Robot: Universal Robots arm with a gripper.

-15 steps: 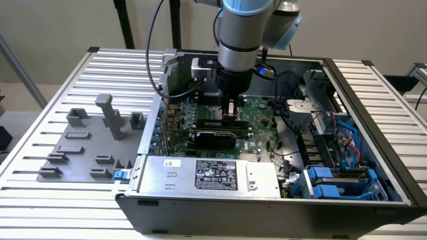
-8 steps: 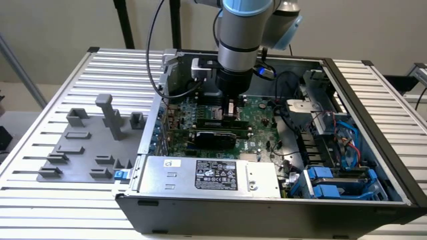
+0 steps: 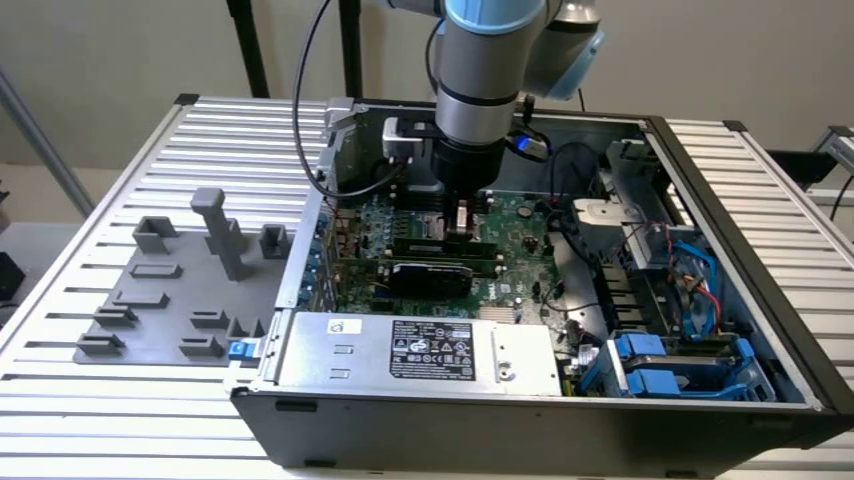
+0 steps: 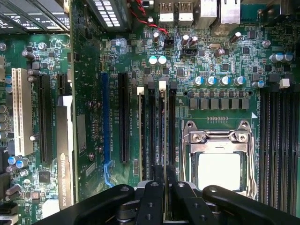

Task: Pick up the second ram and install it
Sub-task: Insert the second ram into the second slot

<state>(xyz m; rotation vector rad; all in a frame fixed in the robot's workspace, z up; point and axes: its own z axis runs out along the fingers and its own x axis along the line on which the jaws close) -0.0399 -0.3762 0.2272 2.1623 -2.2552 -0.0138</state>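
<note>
Unit count, exterior view:
- Robot arm [image 3: 487, 70]: 1, fitted with 1 hand [image 3: 461, 228].
- Open computer case [image 3: 747, 250]: 1, resting on 1 slatted surface [image 3: 160, 400].
- Power supply [image 3: 414, 350]: 1.
- Grey holder plate [image 3: 160, 300]: 1.
- Blue drive carriers [image 3: 661, 365]: 2.

Unit count, wrist view:
- Processor socket [image 4: 218, 150]: 1.
- White expansion slot [image 4: 19, 112]: 1.
- Blue expansion slot [image 4: 106, 122]: 1.
- White latch tabs [image 4: 140, 90]: 3.
- Blue-topped capacitors [image 4: 212, 80] in the row above the socket: 4.

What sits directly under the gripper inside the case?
Under the gripper, a thin RAM stick stands on edge over the motherboard, between black slot strips beside the CPU socket. The fingers cover its near end, so whether it is seated cannot be seen.
</note>
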